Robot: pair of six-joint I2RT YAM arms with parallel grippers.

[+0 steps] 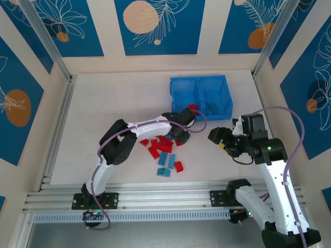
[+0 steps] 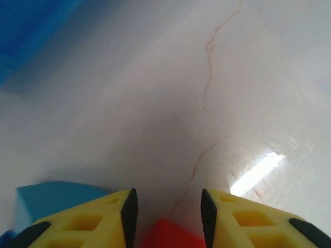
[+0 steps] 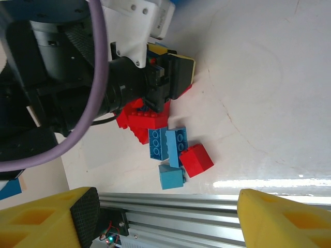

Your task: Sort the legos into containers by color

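Left tool straddled red lego in pile; pinching or not, couldn't tell. Right tool hung spread wide, empty, right of pile.

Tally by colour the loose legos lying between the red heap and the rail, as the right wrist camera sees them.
Light blue legos: 3
Red lego: 1
Total: 4
The red heap behind them is partly covered, so it is not counted.
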